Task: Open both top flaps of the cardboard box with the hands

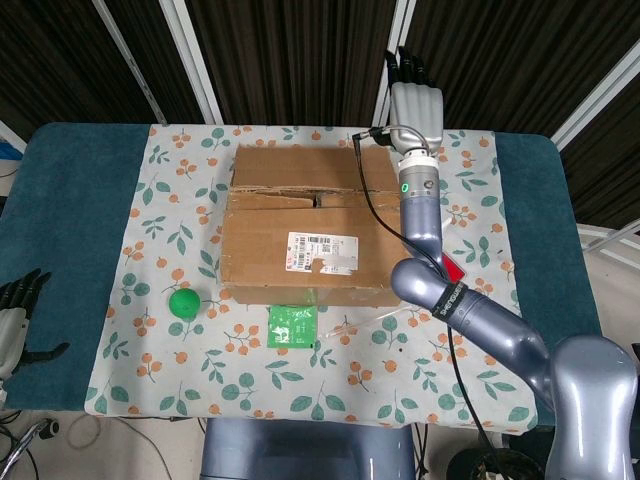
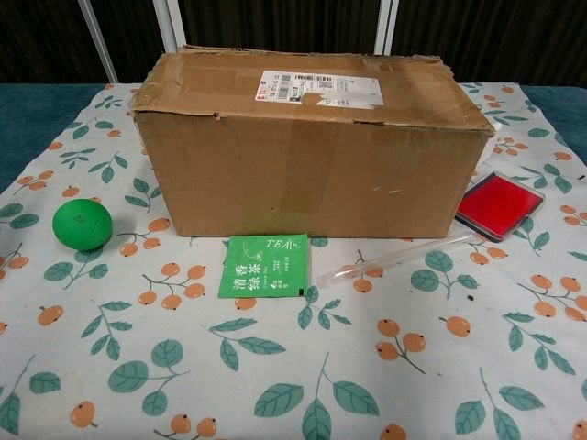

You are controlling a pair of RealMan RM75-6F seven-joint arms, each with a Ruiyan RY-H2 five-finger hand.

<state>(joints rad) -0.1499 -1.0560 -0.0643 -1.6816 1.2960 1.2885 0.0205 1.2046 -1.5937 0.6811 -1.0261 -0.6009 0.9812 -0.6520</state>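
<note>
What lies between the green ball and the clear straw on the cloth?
The green tea packet lies between the green ball and the clear straw, in front of the cardboard box; the chest view shows it best.
</note>
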